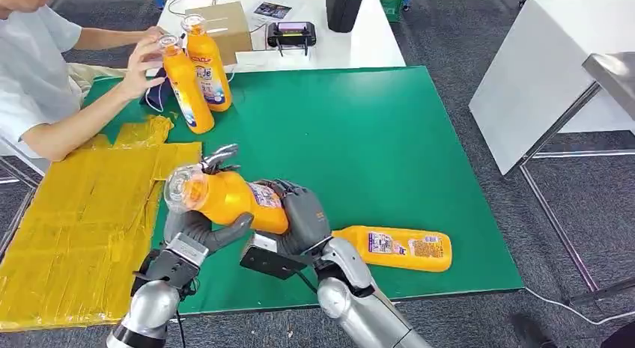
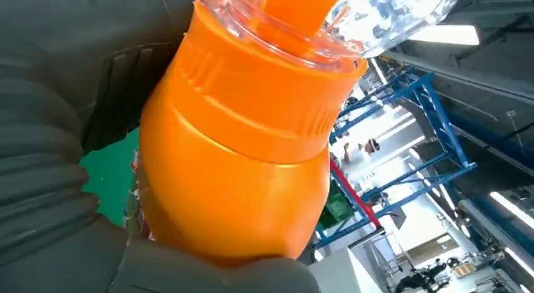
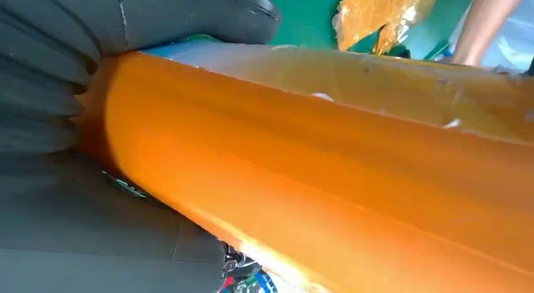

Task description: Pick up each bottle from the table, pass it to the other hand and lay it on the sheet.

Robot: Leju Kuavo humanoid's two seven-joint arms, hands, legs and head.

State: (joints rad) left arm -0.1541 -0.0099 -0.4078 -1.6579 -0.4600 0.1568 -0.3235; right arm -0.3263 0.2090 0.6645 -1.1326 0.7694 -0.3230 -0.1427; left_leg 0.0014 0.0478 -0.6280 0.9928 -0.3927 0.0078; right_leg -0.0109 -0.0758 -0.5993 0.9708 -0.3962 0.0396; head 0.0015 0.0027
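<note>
Above the near part of the green-covered worktop (image 1: pixel 359 138), an orange plastic bottle with a clear cap (image 1: pixel 225 198) is held off the surface, tilted with its cap end raised and toward the crinkled yellow sheet (image 1: pixel 82 228) on the robot's left. Both hands are on it. The left hand (image 1: pixel 196 227) grasps the bottle's neck end just below the cap, thumb under and fingers curling over the top; the left wrist view shows the orange shoulder and clear cap close up against the grey palm (image 2: pixel 56 179). The right hand (image 1: pixel 303 217) wraps the labelled lower body of the same bottle, and the right wrist view shows the orange wall pressed against its dark fingers (image 3: pixel 189 16).

A second orange bottle with a printed label (image 1: pixel 397 248) lies flat on the green cover, just beside the right forearm. Two more upright orange bottles (image 1: pixel 196 75) stand at the far left of the cover, where a person in a white shirt (image 1: pixel 34 71) has a hand on the cap of the nearer one. Behind them, a cardboard box (image 1: pixel 225 26) sits on a white table (image 1: pixel 367 41).
</note>
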